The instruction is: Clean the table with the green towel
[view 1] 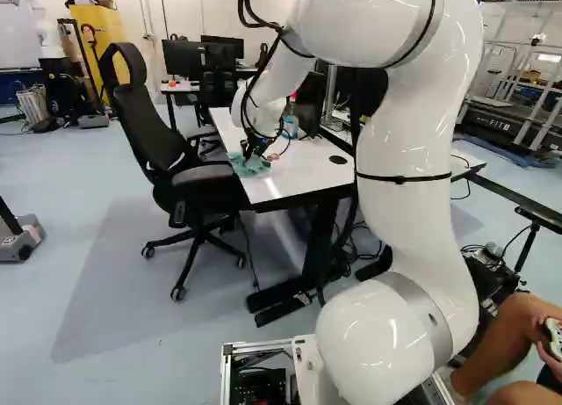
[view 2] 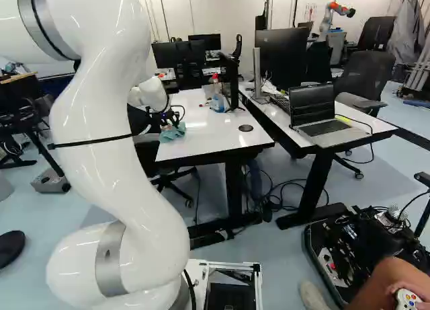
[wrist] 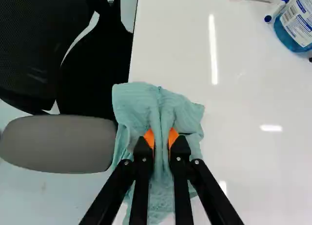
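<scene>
Currently pinching a fold of crumpled light-green cloth towel (wrist: 131, 103) between orange-padded jaws of the black two-fingered gripper (view 1: 253, 150), at the edge of the glossy white table (wrist: 253, 176), just beside the black mesh office chair (view 1: 132, 115), well apart from the clear bottle of blue liquid (wrist: 295, 27).

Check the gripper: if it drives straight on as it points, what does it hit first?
Likely the white table, near its edge, with the green towel pressed in between, since the jaws hold it. The towel hides the spot under the gripper, so depth is unclear.
</scene>
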